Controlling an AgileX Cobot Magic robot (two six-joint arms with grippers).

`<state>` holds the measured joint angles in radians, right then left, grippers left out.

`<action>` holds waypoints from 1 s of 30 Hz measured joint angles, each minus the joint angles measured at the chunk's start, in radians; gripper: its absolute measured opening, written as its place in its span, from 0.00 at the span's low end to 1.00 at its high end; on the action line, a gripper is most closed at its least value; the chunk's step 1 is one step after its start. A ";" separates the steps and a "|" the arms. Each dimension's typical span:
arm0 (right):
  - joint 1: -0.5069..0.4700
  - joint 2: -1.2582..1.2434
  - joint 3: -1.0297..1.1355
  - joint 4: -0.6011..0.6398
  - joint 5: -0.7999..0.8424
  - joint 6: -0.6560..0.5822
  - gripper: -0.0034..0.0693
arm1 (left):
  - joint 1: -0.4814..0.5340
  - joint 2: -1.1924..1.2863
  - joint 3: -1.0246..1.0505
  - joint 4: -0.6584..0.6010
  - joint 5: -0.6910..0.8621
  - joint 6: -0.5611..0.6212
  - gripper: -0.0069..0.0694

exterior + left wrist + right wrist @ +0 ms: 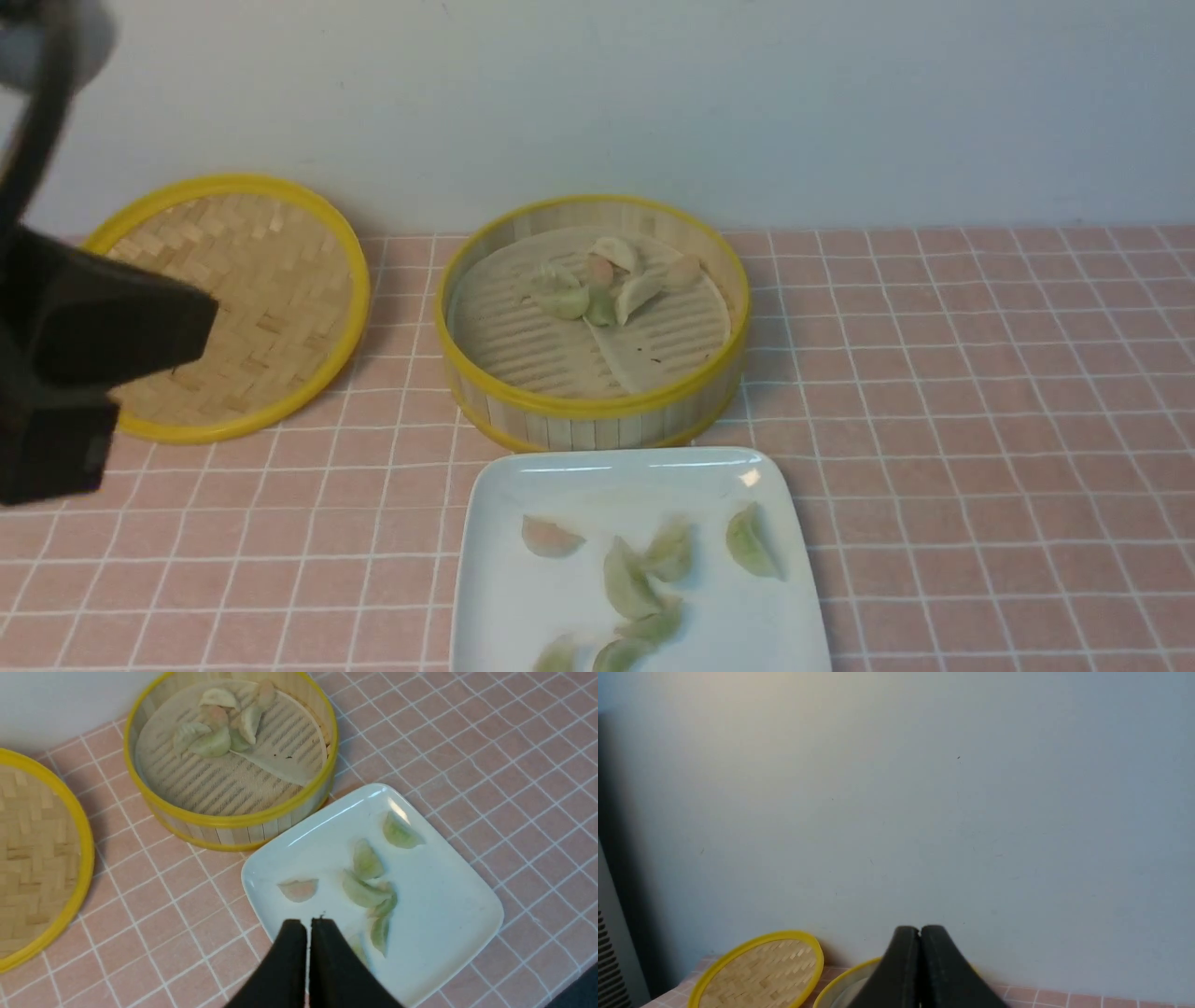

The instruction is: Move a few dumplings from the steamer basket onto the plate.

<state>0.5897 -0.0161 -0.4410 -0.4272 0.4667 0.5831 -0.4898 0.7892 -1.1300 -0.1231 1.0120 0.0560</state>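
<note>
a: front view first. where is everything?
b: the steamer basket (597, 411) has a cluster of dumplings (597, 285) on the wall side of its liner. the white plate (509, 597) lies just on the robot's side of the basket, almost touching it. it carries several pale green dumplings and a pinkish one. the woven lid (243, 299) lies left of the basket.
a: which step, then?
b: i'd judge a few are already across, so this is a pause between picks or the finish. another pick would call for parted fingers and a reach over the basket's near wall to that cluster.
a: left wrist view?
b: the left gripper (308, 926) is pinched together on nothing, high up and left of the plate. it hides part of one dumpling.
a: right wrist view?
b: the right gripper (920, 931) is clenched and empty too, aimed at the bare wall. only the lid and a sliver of the basket's yellow rim show.
a: anything lost?
b: in front, the plate's near edge is cut off, the blurred left arm (84, 364) covers part of the lid, and the right arm isn't shown.
</note>
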 joint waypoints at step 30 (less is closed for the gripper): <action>0.000 0.000 0.000 -0.004 0.000 0.015 0.03 | 0.045 -0.740 0.756 0.129 -0.448 -0.011 0.08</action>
<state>0.5897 -0.0163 -0.4410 -0.4309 0.4667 0.5984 -0.4451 0.0496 -0.3743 0.0058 0.5638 0.0447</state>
